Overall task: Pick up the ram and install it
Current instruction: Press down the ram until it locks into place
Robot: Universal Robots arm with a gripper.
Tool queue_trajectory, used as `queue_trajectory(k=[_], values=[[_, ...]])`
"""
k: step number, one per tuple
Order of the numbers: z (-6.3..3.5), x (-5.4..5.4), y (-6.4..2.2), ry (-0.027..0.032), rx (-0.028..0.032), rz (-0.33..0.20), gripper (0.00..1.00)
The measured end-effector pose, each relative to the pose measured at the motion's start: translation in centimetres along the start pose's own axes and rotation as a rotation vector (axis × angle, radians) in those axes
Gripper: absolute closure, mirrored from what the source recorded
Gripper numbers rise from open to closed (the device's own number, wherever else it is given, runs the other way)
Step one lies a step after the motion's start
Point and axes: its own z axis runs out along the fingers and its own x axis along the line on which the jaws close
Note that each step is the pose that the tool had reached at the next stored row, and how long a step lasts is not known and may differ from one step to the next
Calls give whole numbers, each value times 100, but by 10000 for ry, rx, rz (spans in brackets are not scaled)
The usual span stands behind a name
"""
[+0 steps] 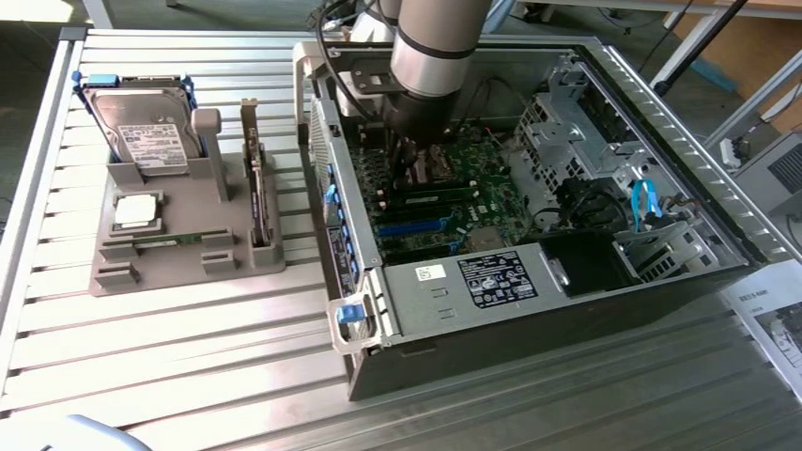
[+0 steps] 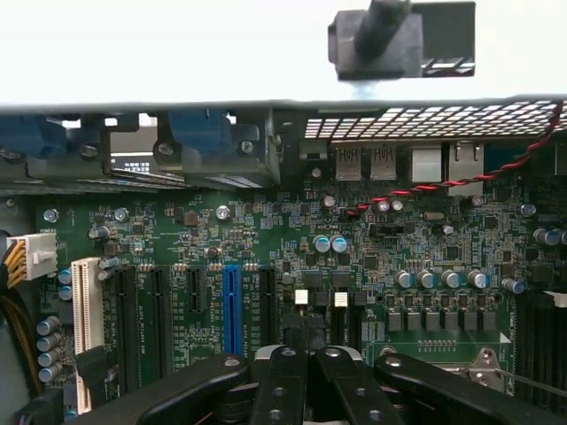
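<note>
Fingers of the black metal claw (image 2: 306, 352) are pressed tight together, and I see no stick between them. The claw hangs low inside the open grey computer box (image 1: 652, 103), close over the big green board full of little parts (image 2: 266, 239), near its long slots. That is where a stick would be pushed in, so I think the arm is working there.

The ram, a thin green stick (image 1: 163, 239), seems to lie flat in a groove of the grey plastic holder (image 1: 176, 268) outside the box. The groove keeps it from sliding. I cannot be fully sure it is the ram.
</note>
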Motion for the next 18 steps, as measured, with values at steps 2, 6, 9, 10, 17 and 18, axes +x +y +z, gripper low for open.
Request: queue_trajectory(k=[2, 6, 9, 10, 17, 18], values=[[11, 0, 0, 2, 0, 0, 90], [16, 0, 0, 4, -2, 0, 90], [21, 0, 0, 1, -1, 1, 90], [24, 0, 0, 0, 0, 0, 90], [41, -1, 0, 1, -1, 1, 90], [41, -1, 0, 1, -1, 1, 90]])
